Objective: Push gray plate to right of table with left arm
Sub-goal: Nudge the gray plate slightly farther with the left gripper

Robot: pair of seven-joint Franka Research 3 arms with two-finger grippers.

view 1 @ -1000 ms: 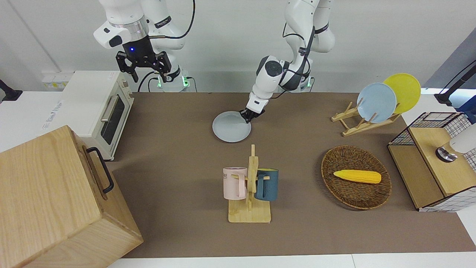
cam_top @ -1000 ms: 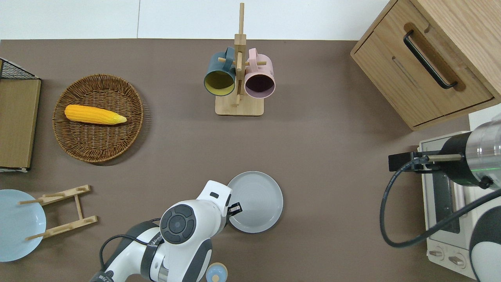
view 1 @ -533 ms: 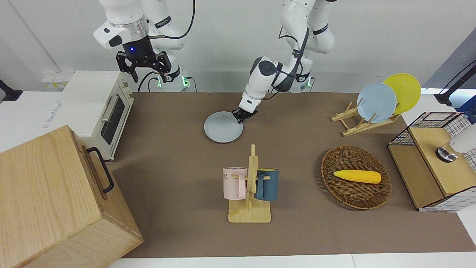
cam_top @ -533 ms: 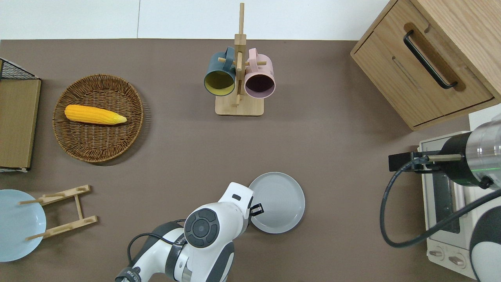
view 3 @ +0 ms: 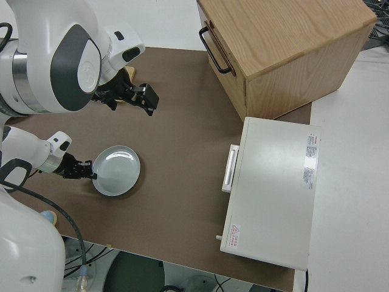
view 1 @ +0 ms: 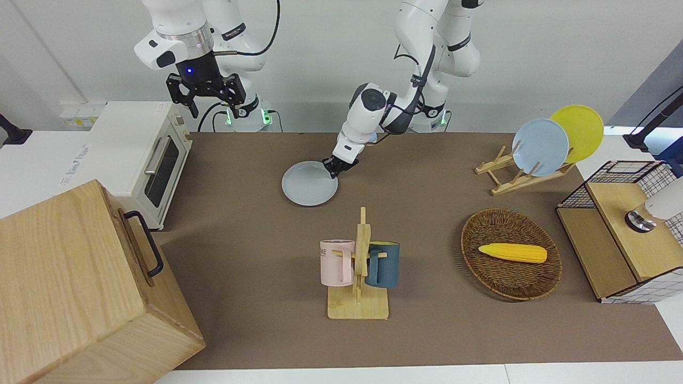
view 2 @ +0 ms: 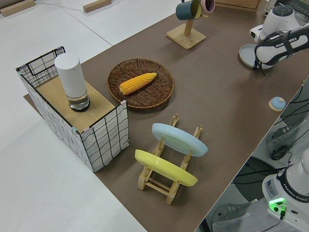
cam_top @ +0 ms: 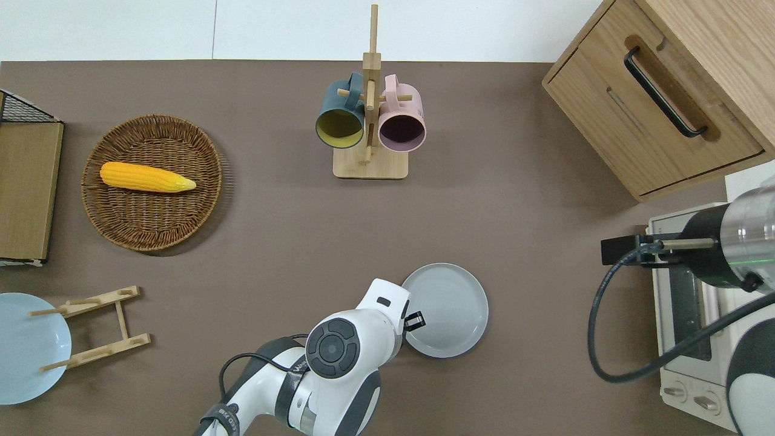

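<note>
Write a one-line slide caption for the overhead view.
Left gripper presses the gray plate's rim on the brown table.

Not much lettering for you to read here. In the left side view you can make out "FRANKA EMIKA" in dark print along the left arm (view 2: pixel 282 41), and the same words on the white robot base (view 2: pixel 292 191) near the green light. The pink mug (view 1: pixel 336 262) shows the letters "NE" near its rim, with the rest hidden. The toaster oven (view 3: pixel 273 194) has a red warning triangle and printed labels on top, but the print is too small to read.
</note>
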